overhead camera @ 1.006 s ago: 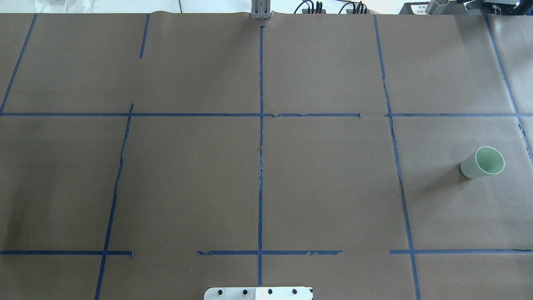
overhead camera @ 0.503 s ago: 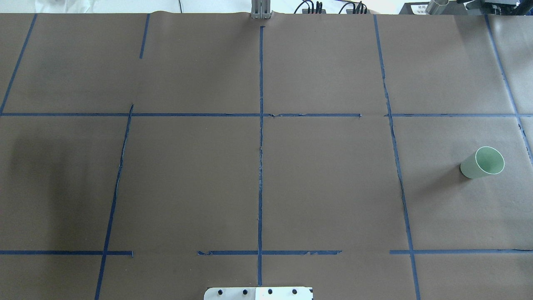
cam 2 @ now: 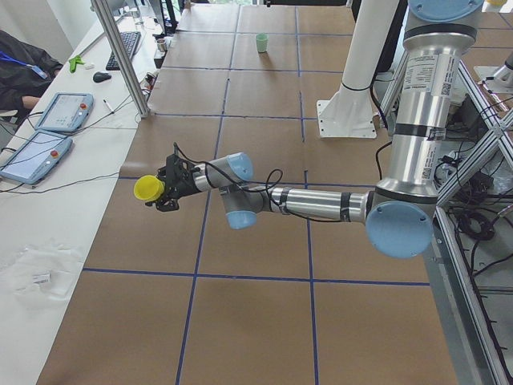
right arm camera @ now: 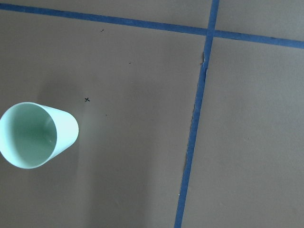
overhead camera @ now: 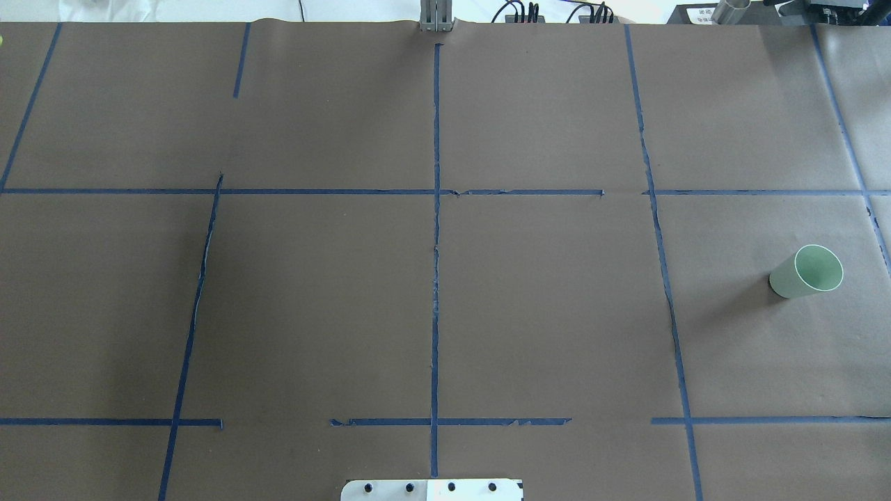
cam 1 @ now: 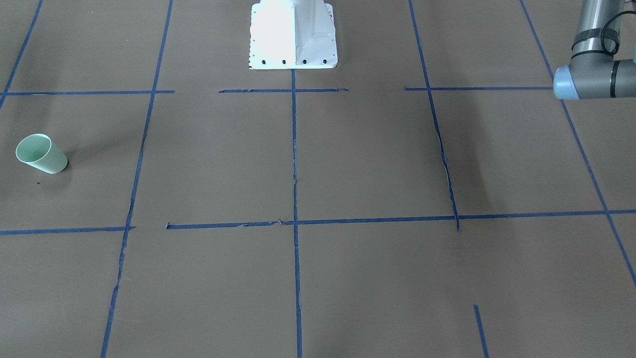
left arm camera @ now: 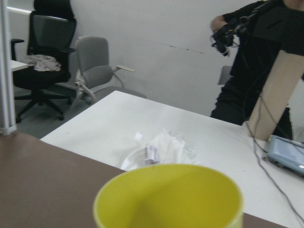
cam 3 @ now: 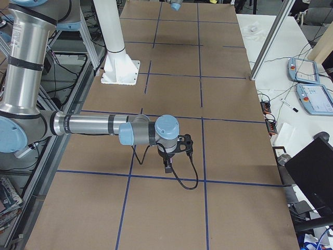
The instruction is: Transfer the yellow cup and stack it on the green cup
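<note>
Left claw: the left claw reaches out level at the end of the near arm in the left side view. Its jaws are parted around the yellow cup.
Yellow cup: the small bright lemon-yellow tapered plastic cup sits right at the tip of the left claw, off the brown paper-covered bench. Its mouth faces sideways and its long axis is nearer level than vertical. In the left wrist view its rim fills the bottom edge, directly ahead of the claw.
Green cup: the small pale mint-green tapered plastic cup stands upright on the bench, mouth up. It is well apart from the left claw, across the whole bench on the robot's right side.
Right claw: the right claw hangs pointing down over the bench. Its jaws are wide open. In its wrist view the green cup lies below it and off to one side, not under its centre.
Deciding relation: the green cup is far from the left claw and near the right claw, so the right arm is much the nearer to the target.
Step in hand: probably carrying the yellow cup inward, toward a hand-over or a long reach across.
Next move calls for: bringing the yellow cup's axis upright and lining it up over the green cup's open mouth.
Risk: a tilted cup could catch the green rim and tip the light cup over.
</note>
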You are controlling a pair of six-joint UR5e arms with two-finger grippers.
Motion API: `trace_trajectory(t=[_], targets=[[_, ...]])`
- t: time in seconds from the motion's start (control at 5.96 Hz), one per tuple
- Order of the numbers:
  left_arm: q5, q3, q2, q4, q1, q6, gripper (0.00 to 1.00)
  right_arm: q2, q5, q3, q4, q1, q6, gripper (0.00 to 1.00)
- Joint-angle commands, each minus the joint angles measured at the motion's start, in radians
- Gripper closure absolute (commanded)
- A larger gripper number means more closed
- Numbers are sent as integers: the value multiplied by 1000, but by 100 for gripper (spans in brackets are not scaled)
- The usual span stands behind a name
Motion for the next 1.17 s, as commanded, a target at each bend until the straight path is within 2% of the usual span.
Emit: trace_trajectory(t=[0.0,0.17,0.34,0.84,1.01], targets=[[6,-4,-181,-2,82,289,53,0,-3,1,11,0,-1,0],[36,2,-250,9,169,288,53,5,-3,5,14,-2,1,0],[161,13,-289,23,283,290,56,15,-1,7,32,0,2,0],[678,12,-468,243,593,277,55,153,-4,-19,18,-37,45,0],[761,10,-525,358,636,206,55,204,-4,-16,20,-76,151,0]])
